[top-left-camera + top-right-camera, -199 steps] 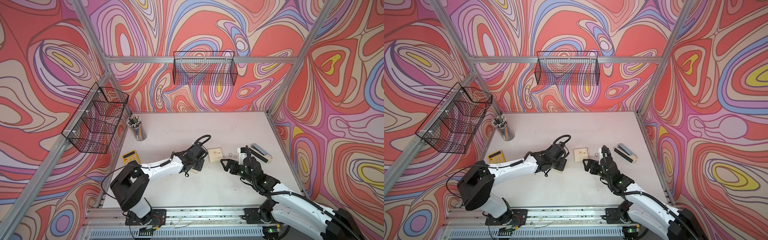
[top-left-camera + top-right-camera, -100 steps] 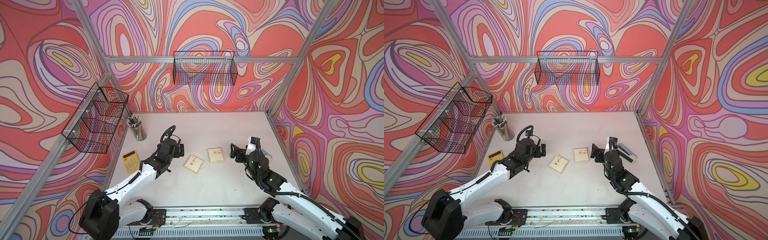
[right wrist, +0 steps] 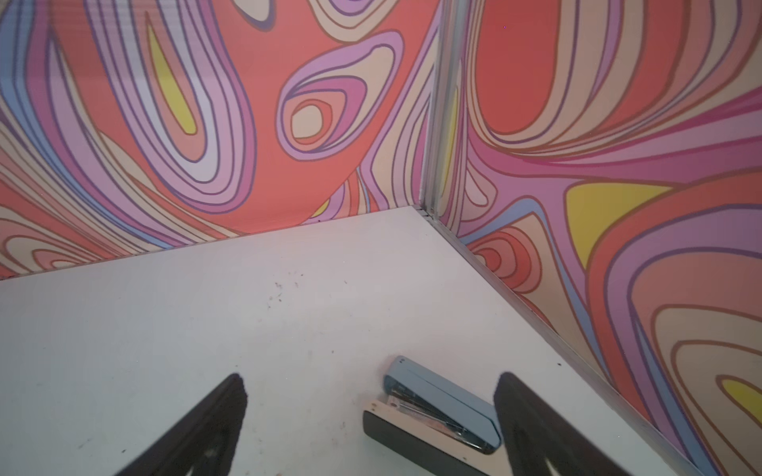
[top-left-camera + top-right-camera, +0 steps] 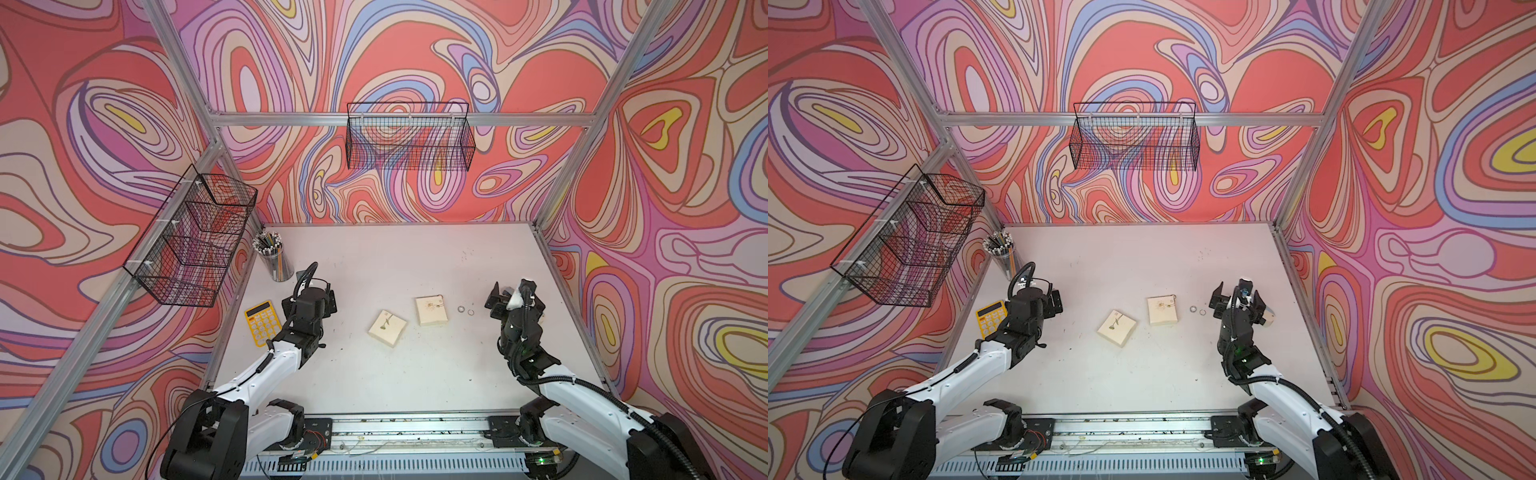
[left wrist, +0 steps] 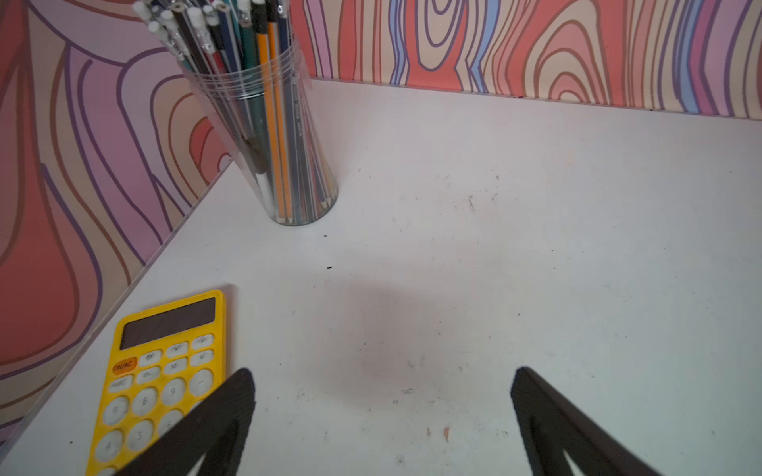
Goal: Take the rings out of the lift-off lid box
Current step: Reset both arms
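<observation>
While outside the cream boxes (image 4: 432,310) — rings (image 4: 461,309) loose on the table (image 4: 395,257).

Two tiny silvery rings (image 4: 460,308) are lying flat, side by side, below and to the left of the right gripper (image 4: 515,303). Both cream box halves (image 4: 432,310) are sitting farther from it, apart.

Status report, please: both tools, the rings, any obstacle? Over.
Left tool open, empty. Right tool open, empty. Both rings out, lying on the table beside a cream box. No obstacle near them.
</observation>
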You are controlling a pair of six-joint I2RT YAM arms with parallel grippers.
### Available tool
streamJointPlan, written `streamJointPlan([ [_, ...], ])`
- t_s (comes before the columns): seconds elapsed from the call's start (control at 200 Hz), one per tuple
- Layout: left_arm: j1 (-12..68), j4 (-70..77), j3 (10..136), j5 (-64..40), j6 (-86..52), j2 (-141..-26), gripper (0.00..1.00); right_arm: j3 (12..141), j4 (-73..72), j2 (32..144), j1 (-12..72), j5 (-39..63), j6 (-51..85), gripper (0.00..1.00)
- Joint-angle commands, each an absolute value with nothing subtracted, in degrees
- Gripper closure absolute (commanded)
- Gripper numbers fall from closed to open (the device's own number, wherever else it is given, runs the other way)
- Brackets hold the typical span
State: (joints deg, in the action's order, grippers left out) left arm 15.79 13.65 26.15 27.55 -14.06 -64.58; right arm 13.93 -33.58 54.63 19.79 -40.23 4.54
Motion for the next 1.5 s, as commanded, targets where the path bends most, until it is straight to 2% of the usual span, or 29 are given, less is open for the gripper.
streamJointPlan([
  [0.0,15.5,21.5,23.7,32.4,-10.0,-62.1,0.0,13.2,-41.3,57.0,17.1,-39.3,3.7,0.02],
  [0.15,15.4,39.5,14.9,36.7,-6.1,-65.1,0.0,12.2,-52.0,66.6,14.2,-41.2,3.7,0.02],
  [0.29,15.1,61.4,9.3,41.2,-0.5,-73.4,0.0,11.2,-63.5,76.5,12.4,-40.6,4.5,0.02],
  [0.441,15.1,78.4,6.1,38.0,4.3,-81.3,0.0,10.0,-77.1,85.9,11.4,-39.5,2.0,0.02],
  [0.781,12.6,78.3,8.5,27.4,5.0,-87.2,0.0,11.4,-85.1,96.7,8.0,-35.2,2.8,0.02],
  [0.997,11.5,77.9,10.1,21.4,6.7,-89.9,0.0,11.4,-83.9,96.3,5.9,-28.3,3.2,0.02],
  [1.147,8.5,73.3,12.8,17.8,4.4,-91.5,0.0,14.1,-76.6,95.5,3.5,-18.6,2.9,0.02],
  [1.217,8.1,64.7,15.4,18.0,3.0,-89.4,0.0,15.1,-75.5,96.7,2.6,-14.9,2.7,0.02],
  [1.302,6.1,57.9,19.0,16.3,1.4,-89.5,0.0,16.5,-77.5,100.2,2.3,-15.1,2.7,0.02],
  [1.387,3.0,50.9,21.5,12.1,-1.8,-88.3,0.0,18.6,-70.7,98.5,0.6,-13.2,4.6,0.02],
  [1.497,2.3,51.9,21.2,11.1,-2.0,-88.6,0.0,24.5,-60.0,98.6,-0.9,-6.3,4.2,0.02],
])
